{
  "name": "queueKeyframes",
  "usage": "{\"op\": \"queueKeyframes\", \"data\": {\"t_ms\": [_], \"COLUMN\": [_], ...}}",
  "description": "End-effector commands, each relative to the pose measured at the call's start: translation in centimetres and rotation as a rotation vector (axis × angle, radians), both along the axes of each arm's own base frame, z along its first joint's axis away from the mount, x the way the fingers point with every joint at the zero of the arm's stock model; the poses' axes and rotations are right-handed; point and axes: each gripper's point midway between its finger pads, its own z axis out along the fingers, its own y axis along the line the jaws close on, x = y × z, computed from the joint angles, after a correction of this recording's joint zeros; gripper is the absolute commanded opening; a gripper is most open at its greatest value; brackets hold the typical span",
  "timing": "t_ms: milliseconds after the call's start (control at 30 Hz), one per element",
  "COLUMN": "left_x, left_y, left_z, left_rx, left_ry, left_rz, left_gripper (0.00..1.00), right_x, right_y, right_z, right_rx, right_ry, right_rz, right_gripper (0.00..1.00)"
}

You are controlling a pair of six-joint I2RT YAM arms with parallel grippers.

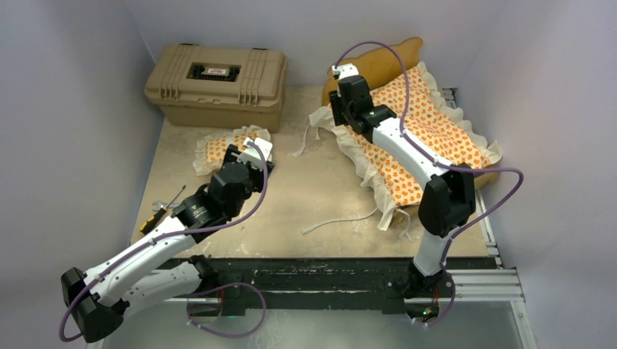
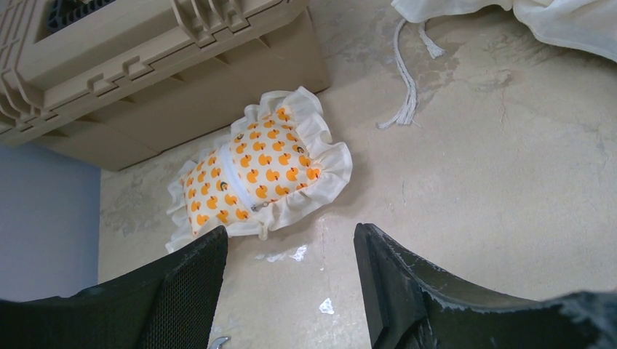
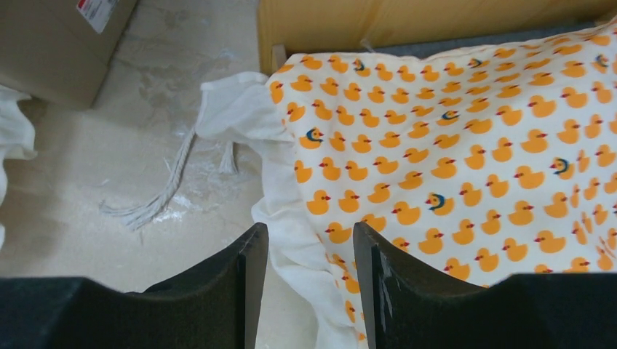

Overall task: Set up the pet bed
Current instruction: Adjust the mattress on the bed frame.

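Note:
The pet bed's wood frame (image 1: 385, 62) stands at the back right, its light-wood end (image 3: 436, 22) and grey base showing in the right wrist view. The duck-print mattress (image 1: 429, 123) lies across it, its white ruffle (image 3: 291, 218) hanging over the left side. My right gripper (image 1: 339, 113) is open, its jaws (image 3: 311, 236) hovering above that ruffled edge without pinching it. The small matching pillow (image 1: 222, 147) lies on the table near the hard case. My left gripper (image 1: 240, 156) hovers just short of the pillow (image 2: 255, 171), open (image 2: 291, 240) and empty.
A tan hard case (image 1: 218, 83) sits at the back left, close behind the pillow. White tie strings (image 1: 342, 218) trail from the mattress across the table; another (image 2: 407, 87) lies between case and bed. A screwdriver (image 1: 164, 207) rests by the left edge. Walls close in on both sides.

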Motion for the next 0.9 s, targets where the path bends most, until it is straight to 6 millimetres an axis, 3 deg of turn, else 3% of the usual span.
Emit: {"op": "queueKeyframes", "data": {"t_ms": [0, 167, 233, 367, 533, 600, 633, 733, 867], "left_x": [0.3, 0.4, 0.4, 0.6, 0.8, 0.8, 0.8, 1.0, 1.1], "left_y": [-0.1, 0.0, -0.1, -0.6, -4.6, -6.3, -7.0, -7.2, -6.4], "left_z": [0.3, 0.2, 0.2, 0.0, 0.0, 0.0, -0.1, -0.3, -1.2], "left_rx": [-0.024, -0.021, -0.023, -0.036, -0.161, -0.196, -0.203, -0.190, -0.164], "left_ry": [-0.013, -0.013, -0.011, -0.002, 0.091, 0.129, 0.141, 0.148, 0.152], "left_rz": [0.006, 0.012, 0.011, -0.005, -0.114, -0.164, -0.186, -0.191, -0.164], "left_gripper": [0.64, 0.64, 0.64, 0.64, 0.67, 0.68, 0.68, 0.68, 0.68], "right_x": [1.1, 2.8, 3.5, 3.2, -2.4, -5.0, -6.4, -11.1, -15.9], "right_y": [1.1, 0.2, -0.1, -2.9, -6.3, -8.0, -7.9, -7.3, -8.1], "right_z": [0.0, 1.1, 2.1, 3.8, 3.2, 2.9, 2.7, 0.9, -2.2], "right_rx": [-0.014, -0.032, 0.037, 0.086, 0.125, 0.141, 0.149, 0.154, 0.152], "right_ry": [-0.021, -0.055, -0.066, -0.061, 0.013, 0.050, 0.081, 0.222, 0.406], "right_rz": [0.013, -0.050, -0.078, -0.168, -0.280, -0.285, -0.234, -0.119, -0.156], "right_gripper": [0.50, 0.50, 0.57, 0.63, 0.81, 0.83, 0.83, 0.82, 0.77]}}
